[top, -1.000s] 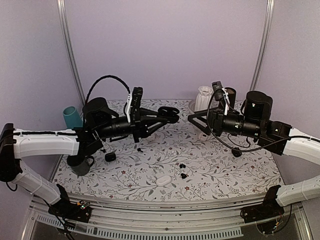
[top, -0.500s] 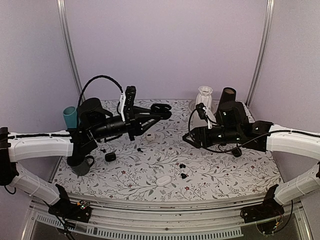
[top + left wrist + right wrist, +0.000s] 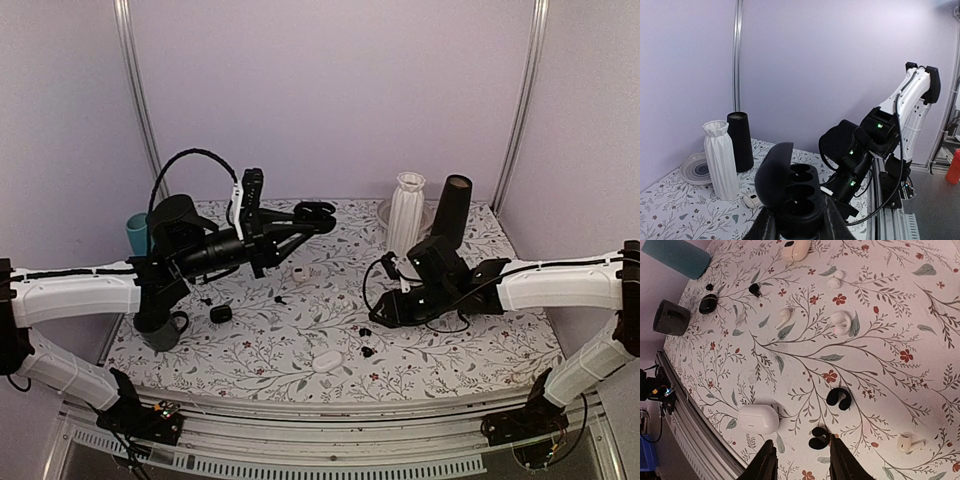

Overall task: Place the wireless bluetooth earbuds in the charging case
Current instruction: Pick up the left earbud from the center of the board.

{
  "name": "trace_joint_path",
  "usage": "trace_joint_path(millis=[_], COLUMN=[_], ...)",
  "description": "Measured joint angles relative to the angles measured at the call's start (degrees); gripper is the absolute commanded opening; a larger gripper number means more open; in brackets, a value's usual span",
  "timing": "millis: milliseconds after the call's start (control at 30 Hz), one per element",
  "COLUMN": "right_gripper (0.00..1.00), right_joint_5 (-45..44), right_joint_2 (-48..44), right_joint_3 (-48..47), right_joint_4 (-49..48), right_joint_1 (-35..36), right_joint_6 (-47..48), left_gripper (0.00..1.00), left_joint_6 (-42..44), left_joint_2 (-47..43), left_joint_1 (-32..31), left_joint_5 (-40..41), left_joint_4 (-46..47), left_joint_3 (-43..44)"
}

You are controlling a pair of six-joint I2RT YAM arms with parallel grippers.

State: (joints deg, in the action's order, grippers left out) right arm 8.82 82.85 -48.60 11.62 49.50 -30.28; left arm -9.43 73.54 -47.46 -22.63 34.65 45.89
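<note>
Right fingers (image 3: 765, 462) lower now; earbuds below

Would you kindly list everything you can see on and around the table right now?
black earbuds: two, glossy black, near front edge
charging case: one, black, open, held aloft
white earbuds: four, white, scattered
closed case: one, white, front edge
open case: one, white, mid-table
small black pieces: three, black, left side, unidentifiable
cup: one, teal, far left
mug: one, dark grey, left
ribbed vase: one, white, back
cylinder: one, black, beside vase
plate: one, pale, beside vase
table: one, floral white
left gripper: shut on charging case
right gripper: open, empty, above the black earbuds
</note>
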Motion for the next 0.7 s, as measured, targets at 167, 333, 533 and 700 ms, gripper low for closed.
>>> trace_joint_path(millis=[167,333,533,700], right_gripper=[0.29,0.28,0.26,0.25], right_joint_5=[0.11,0.28,0.31,0.02], right_joint_2=[3.3,7.19,11.45,13.68], right_joint_3=[1.88,2.05,1.55,-0.59], right_joint_4=[-0.07,-0.46,0.0,0.7], right_joint_1=[0.0,0.24,1.29,2.82], right_joint_6=[-1.09,-1.22,-0.33,0.15], left_gripper=[0.0,0.0,0.0,0.0], left_joint_6=[-0.04,-0.22,-0.24,-0.26], left_joint_2=[-0.46,-0.46,-0.46,-0.46], left_joint_1=[0.04,0.09,0.13,0.13], left_joint_5=[0.02,0.0,0.02,0.09], left_joint_4=[0.02,0.02,0.0,0.0], left_joint_3=[-0.68,-0.81,-0.83,-0.85])
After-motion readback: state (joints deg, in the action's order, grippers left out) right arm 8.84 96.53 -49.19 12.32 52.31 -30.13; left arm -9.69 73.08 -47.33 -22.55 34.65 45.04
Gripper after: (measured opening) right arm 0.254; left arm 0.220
